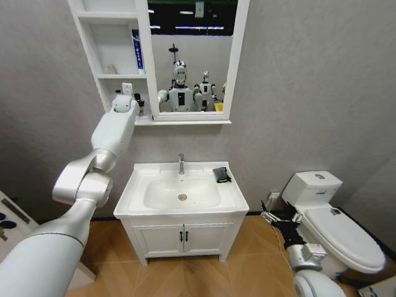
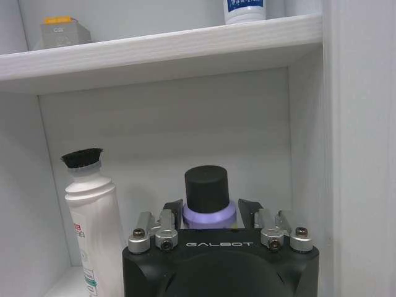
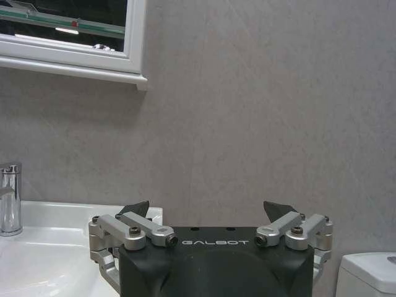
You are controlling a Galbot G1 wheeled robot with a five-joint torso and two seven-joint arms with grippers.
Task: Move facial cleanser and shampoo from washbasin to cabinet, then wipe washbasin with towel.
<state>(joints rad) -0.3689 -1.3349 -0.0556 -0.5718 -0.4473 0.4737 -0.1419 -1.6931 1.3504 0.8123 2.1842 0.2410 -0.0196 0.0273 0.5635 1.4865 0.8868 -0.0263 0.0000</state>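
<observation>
The cabinet (image 1: 90, 43) hangs on the wall above the washbasin (image 1: 131, 197). My left gripper (image 1: 138, 103) reaches into its lowest compartment. Its fingers (image 2: 173, 209) are opening around a lavender bottle with a black cap (image 2: 206, 189); I cannot tell whether this is the facial cleanser or the shampoo. A white bottle with a black cap (image 2: 93, 213) stands beside it on the same shelf. The dark towel (image 1: 221, 174) lies on the basin's back right corner. My right gripper (image 3: 207, 209) is open, low beside the basin (image 1: 275, 218).
A white-and-blue tube (image 1: 137, 52) and a small jar (image 1: 111, 68) stand on the middle shelf. The chrome tap (image 1: 181, 163) rises at the basin's back. A white toilet (image 1: 337, 223) stands to the right, the two-door vanity (image 1: 185, 238) below.
</observation>
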